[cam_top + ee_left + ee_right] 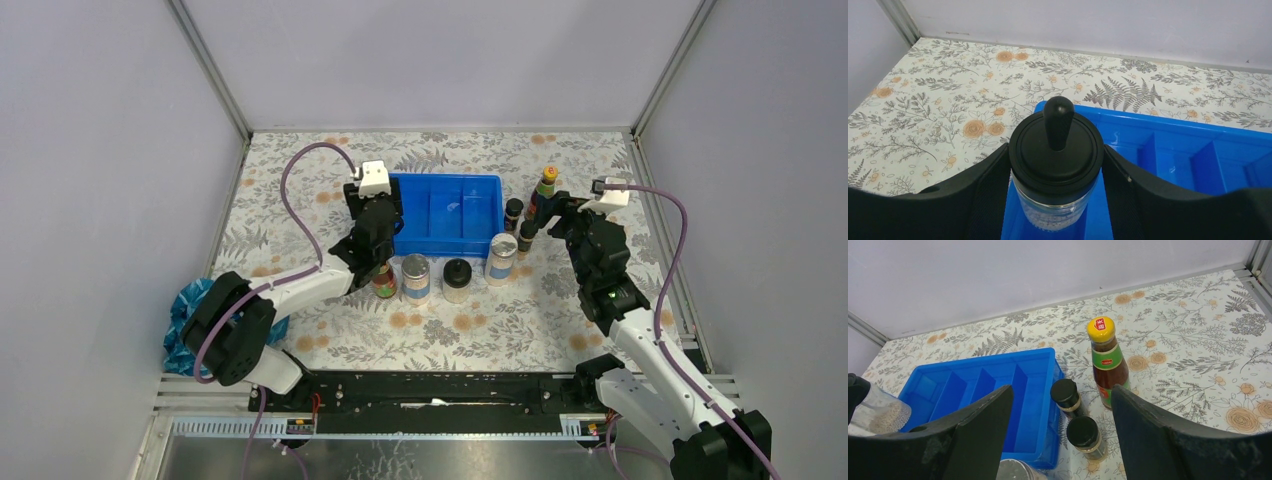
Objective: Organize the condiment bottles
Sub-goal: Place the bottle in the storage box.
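Observation:
My left gripper [1057, 167] is shut on a clear jar with a black domed lid [1058, 150], held upright over the left end of the blue tray [1173, 150]. From above, this gripper [383, 228] covers the jar. In front of the tray [445, 215] stand a red-labelled bottle [384, 280], a silver-lidded jar [415, 277], a black-domed jar [457, 280] and another silver-lidded jar [501, 258]. My right gripper [1062, 390] is open above two tiny black-capped bottles [1066, 395] [1083, 435]. A yellow-capped sauce bottle [1105, 360] stands just beyond them.
A blue crumpled cloth [185, 320] lies by the left arm's base. The tray's compartments [983, 385] hold nothing that I can see. Grey walls and metal frame posts close in the flowered table [300, 160] on three sides.

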